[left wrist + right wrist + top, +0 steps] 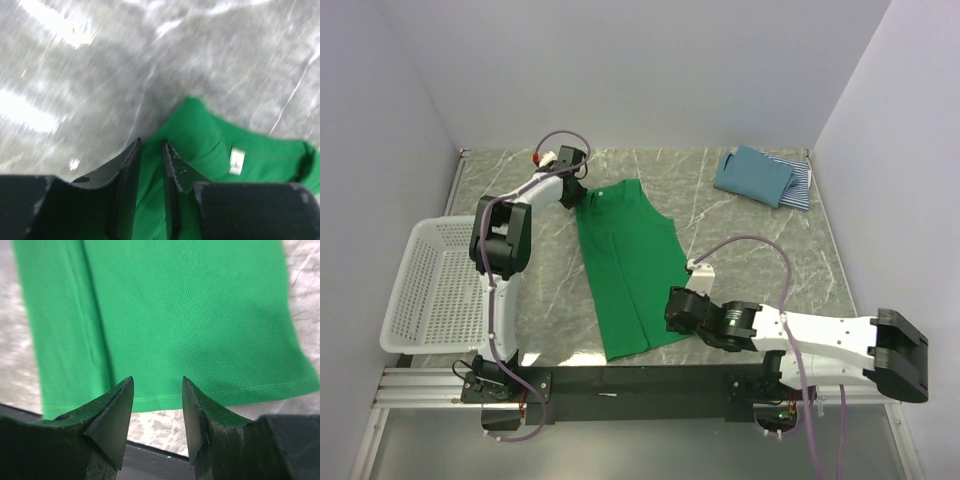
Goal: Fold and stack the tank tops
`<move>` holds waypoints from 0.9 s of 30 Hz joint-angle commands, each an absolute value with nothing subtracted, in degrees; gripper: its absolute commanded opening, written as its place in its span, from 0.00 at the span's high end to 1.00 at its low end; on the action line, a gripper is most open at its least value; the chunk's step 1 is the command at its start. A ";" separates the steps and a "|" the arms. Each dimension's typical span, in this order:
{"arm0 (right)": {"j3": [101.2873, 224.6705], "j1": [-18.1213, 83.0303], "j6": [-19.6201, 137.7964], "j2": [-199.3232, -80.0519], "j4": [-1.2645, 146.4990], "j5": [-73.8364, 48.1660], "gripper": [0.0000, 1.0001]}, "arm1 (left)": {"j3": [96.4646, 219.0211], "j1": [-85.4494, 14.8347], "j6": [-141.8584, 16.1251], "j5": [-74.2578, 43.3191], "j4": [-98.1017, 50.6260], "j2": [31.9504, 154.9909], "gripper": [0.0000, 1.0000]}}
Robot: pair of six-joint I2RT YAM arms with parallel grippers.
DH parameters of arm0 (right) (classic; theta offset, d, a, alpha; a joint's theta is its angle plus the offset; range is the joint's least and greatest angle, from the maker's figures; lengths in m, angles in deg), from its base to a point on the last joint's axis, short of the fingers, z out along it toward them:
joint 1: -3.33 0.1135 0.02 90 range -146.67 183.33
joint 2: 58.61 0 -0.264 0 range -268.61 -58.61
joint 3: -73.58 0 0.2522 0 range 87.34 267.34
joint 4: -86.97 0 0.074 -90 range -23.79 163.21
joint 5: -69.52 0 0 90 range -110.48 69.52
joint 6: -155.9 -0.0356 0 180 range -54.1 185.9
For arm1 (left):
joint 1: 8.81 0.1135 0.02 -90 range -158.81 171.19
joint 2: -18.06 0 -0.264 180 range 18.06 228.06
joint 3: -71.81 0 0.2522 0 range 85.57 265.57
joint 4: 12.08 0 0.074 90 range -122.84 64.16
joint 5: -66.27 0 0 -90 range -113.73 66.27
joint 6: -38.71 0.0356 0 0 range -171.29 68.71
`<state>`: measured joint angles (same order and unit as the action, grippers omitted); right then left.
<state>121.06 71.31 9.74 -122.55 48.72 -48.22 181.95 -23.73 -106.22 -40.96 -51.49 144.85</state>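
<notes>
Showing the limp, light green tank top (625, 265): take its edges, your left hand (151, 145) narrowed at a shoulder, grip unclear, your right hand (157, 381) spread over the hem.

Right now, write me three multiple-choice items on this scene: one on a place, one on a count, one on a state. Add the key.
1. Where does the folded teal-blue tank top lie?
A. far right, on the striped tank top
B. near left
C. dead centre

2. How many tank tops show?
A. one
B. three
C. five

3. The right tool is:
A. shut on cloth
B. out of view
C. open over the green tank top's hem

Key:
1 A, the overhead view shows it stacked on the stripes by the far right corner.
2 B, teal-blue, striped and green are all that show.
3 C, its wrist view shows the jaws apart with the hem just beyond them.
</notes>
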 commanded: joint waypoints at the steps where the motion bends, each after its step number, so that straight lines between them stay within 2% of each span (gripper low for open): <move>1: 121.80 70.57 7.63 -117.85 45.97 -52.47 0.49 | 187.33 -22.43 -103.94 -39.21 -53.17 148.84 0.71; 7: 121.89 67.06 8.95 -113.98 43.42 -52.82 0.47 | 196.56 -21.20 -100.59 -38.85 -56.07 153.24 0.70; 12: 119.69 58.72 11.31 -112.75 44.20 -50.54 0.46 | 197.11 -19.97 -99.19 -36.04 -53.28 149.92 0.70; 19: 116.62 49.57 14.57 -114.94 49.04 -42.55 0.44 | 187.98 -20.58 -99.80 -34.28 -46.85 139.45 0.68; 27: 113.54 47.71 12.39 -117.76 51.85 -39.29 0.43 | 179.36 -24.18 -102.70 -32.52 -42.28 135.39 0.68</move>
